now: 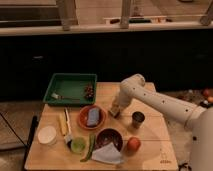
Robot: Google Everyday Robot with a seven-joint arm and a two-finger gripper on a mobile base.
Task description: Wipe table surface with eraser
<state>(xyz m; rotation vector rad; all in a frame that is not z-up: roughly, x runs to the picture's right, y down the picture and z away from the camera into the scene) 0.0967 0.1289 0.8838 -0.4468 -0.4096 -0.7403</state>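
Observation:
The light wooden table surface (150,150) fills the lower middle of the camera view. My white arm reaches in from the right, and the gripper (115,111) is down at the tabletop near its centre, between the red plate and the metal cup (137,119). A small whitish block with a dark underside, the eraser (114,113), shows at the gripper's tip against the wood. How the gripper grasps it is hidden.
A green tray (70,80) sits at the back left. The red plate (83,120) holds a grey-blue block (93,116). Along the front are a dark bowl (109,137), an orange fruit (133,144), a white cloth (107,154), a green cup (77,145) and a white bowl (47,135).

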